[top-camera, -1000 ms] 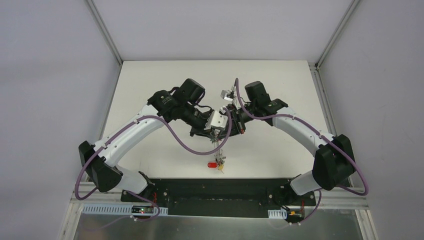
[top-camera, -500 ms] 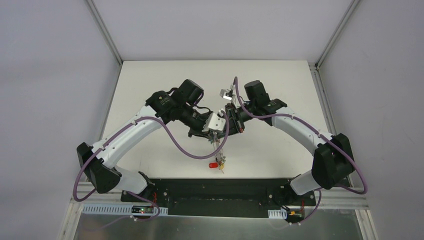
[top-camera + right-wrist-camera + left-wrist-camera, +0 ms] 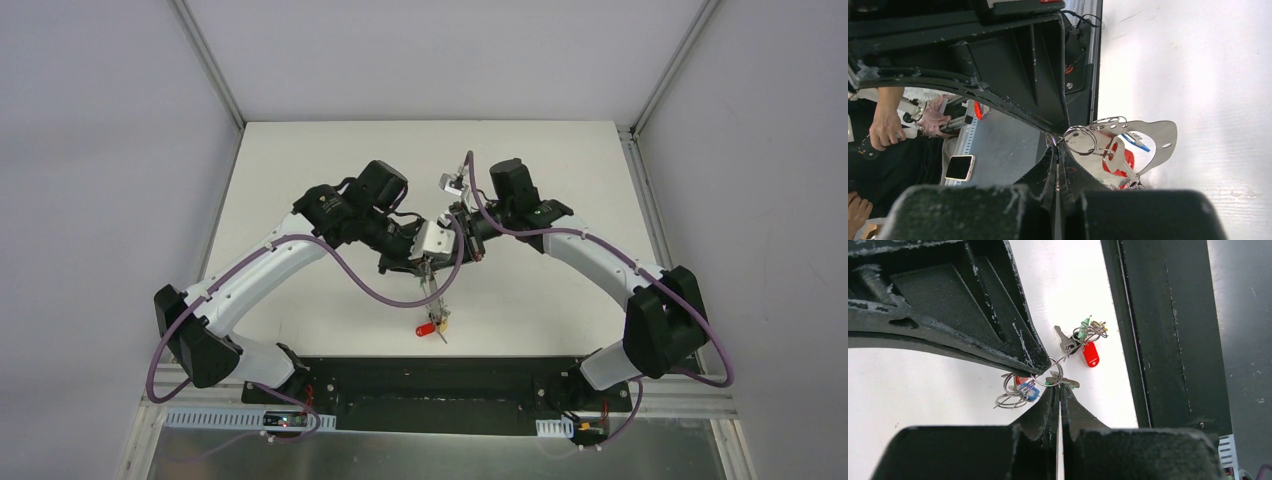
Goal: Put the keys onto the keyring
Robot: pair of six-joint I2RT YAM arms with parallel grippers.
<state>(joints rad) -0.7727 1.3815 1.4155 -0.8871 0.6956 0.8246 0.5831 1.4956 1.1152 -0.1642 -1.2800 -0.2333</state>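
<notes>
Left gripper (image 3: pixel 1058 390): jaws pressed together, pinching the thin wire of the keyring (image 3: pixel 435 298) at its tips. Right gripper (image 3: pixel 1057 150): jaws also closed, tip touching the left tip at the same wire; cannot tell whether it grips it. Keyring runs down from the left tips. Keys bunch at its far, low end, one with a red tag (image 3: pixel 1090 354), over the white table (image 3: pixel 1073 290). A second bunch, with a blue tag (image 3: pixel 1031 391), sits just beside the tips.
</notes>
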